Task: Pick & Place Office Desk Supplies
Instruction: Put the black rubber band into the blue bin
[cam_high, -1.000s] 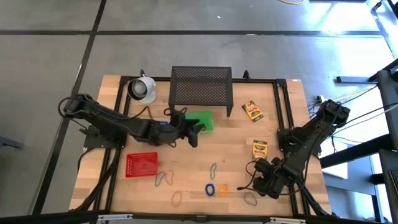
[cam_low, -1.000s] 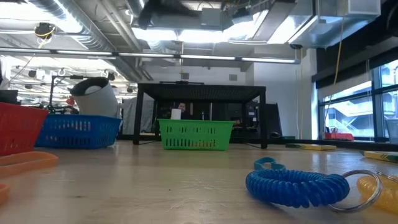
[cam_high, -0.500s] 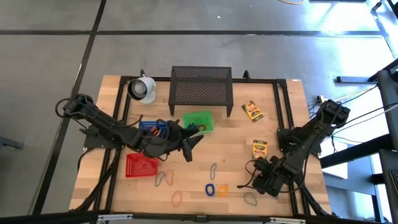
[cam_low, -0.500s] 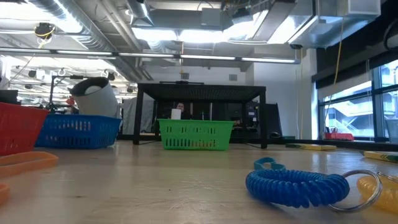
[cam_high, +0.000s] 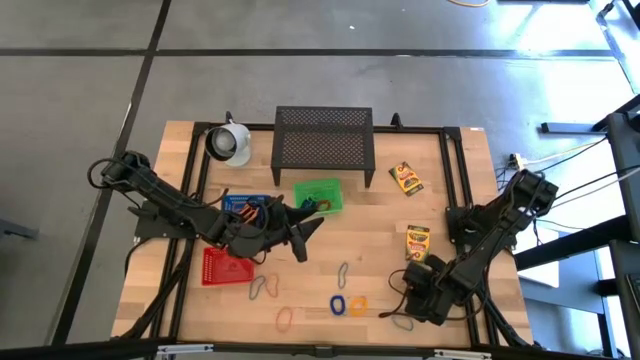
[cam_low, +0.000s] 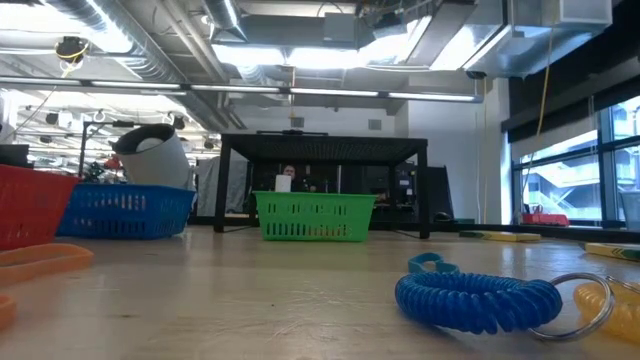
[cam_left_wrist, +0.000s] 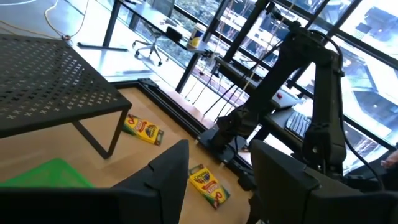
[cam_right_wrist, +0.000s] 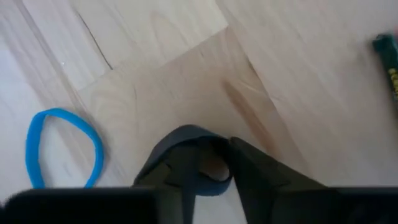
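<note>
My right gripper (cam_high: 406, 312) points down at the table's near right, its fingers closed to a narrow gap at a grey rubber band (cam_right_wrist: 198, 163). A blue band (cam_right_wrist: 62, 151) lies flat beside it. My left gripper (cam_high: 301, 238) hovers open and empty over the table's middle, near the green basket (cam_high: 320, 195). Two yellow crayon boxes (cam_high: 405, 177) (cam_high: 417, 240) lie flat at the right. More loose bands (cam_high: 262, 288) (cam_high: 285, 318) (cam_high: 342, 274) and a blue coil (cam_high: 338, 304) with an orange coil (cam_high: 358, 304) lie near the front edge. My right gripper comes from above, pointing down, with its two fingers (cam_right_wrist: 180, 171) at one end of the grey band's loop (cam_right_wrist: 214, 180). A strand of the loop sits between the fingertips. The rest of the band lies flat on the table.
A black mesh stand (cam_high: 323, 138) and a white cup (cam_high: 230, 142) are at the far edge. A blue basket (cam_high: 245, 205) and a red basket (cam_high: 228, 265) sit under and beside my left arm. Bare wood lies between the baskets and the crayon boxes.
My left gripper has swung away from the green basket toward the table's near edge, uncovering the blue basket. My right gripper has sunk down onto the grey band at the near right.
</note>
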